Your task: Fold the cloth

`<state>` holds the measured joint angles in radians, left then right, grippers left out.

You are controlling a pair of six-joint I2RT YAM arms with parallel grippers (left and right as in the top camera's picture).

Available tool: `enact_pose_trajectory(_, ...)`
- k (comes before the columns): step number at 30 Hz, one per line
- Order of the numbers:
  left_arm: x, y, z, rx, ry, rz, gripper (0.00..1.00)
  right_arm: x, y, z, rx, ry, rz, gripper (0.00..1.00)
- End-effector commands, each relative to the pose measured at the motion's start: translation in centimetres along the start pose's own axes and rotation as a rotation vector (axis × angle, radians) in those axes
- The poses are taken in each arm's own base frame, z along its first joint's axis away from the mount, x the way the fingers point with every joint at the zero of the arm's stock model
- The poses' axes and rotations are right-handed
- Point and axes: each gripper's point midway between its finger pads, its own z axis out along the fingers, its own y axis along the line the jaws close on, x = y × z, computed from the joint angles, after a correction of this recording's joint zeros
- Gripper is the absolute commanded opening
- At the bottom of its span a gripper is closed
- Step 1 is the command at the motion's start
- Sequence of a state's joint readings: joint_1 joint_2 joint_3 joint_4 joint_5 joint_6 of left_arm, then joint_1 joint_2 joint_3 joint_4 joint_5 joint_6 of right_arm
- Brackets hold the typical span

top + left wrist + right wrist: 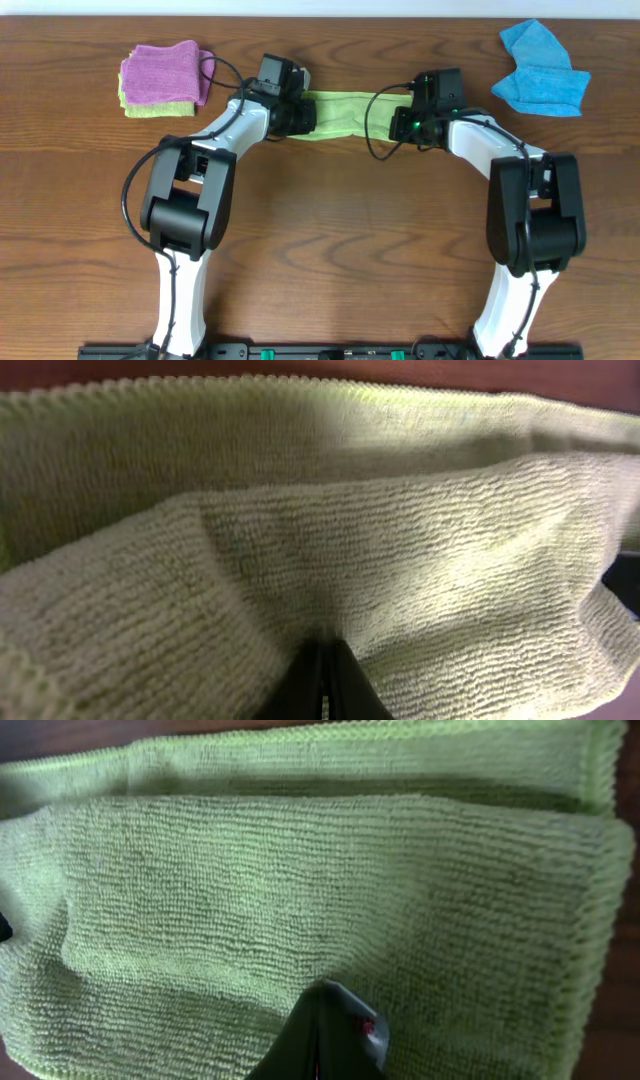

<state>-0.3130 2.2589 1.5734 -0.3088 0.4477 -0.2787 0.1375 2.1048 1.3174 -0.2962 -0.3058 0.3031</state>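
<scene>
The lime-green cloth (345,112) lies as a narrow folded band at the far middle of the table, stretched between my two grippers. My left gripper (300,115) is at its left end and my right gripper (400,122) at its right end. In the left wrist view the cloth (400,540) fills the frame, and its folds run into the shut fingertips (325,652). In the right wrist view the cloth (300,870) shows two layers, with the shut fingertips (325,995) pinching the upper layer. A white tag shows by the right fingertips.
A folded purple cloth (160,70) lies on another folded green cloth (155,106) at the far left. A crumpled bright blue cloth (540,70) lies at the far right. The wooden table (340,230) spreads toward the near edge.
</scene>
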Motion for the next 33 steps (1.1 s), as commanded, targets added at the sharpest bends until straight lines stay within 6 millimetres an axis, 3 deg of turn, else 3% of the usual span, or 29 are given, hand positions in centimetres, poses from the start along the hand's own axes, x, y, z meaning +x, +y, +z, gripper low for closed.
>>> enact_pose_trajectory(1, 2.0, 1.6, 0.4, -0.07, 0.068, -0.007, 0.06, 4.0, -1.2, 1.5, 0.052, 0.126, -0.022, 0.02)
enact_pose_trajectory(5, 2.9, 3.1, 0.0, -0.112, 0.108, -0.041, 0.06, 5.3, -2.8, 1.1, 0.121, 0.176, -0.009, 0.02)
enact_pose_trajectory(13, 4.4, 3.9, -0.5, -0.132, 0.171, -0.053, 0.06, 6.1, -3.0, 0.2, 0.142, 0.216, 0.004, 0.02)
enact_pose_trajectory(20, 4.2, 3.2, -0.5, -0.093, 0.169, -0.034, 0.06, 4.4, -2.9, -1.9, 0.189, 0.153, -0.019, 0.02)
enact_pose_trajectory(28, 5.0, 2.0, -0.5, -0.068, 0.197, -0.019, 0.06, 4.8, -2.9, -2.4, 0.198, 0.171, -0.018, 0.01)
enact_pose_trajectory(33, 3.3, 1.5, -0.3, -0.047, 0.13, 0.009, 0.06, 3.3, -2.4, -2.3, 0.18, 0.11, -0.032, 0.01)
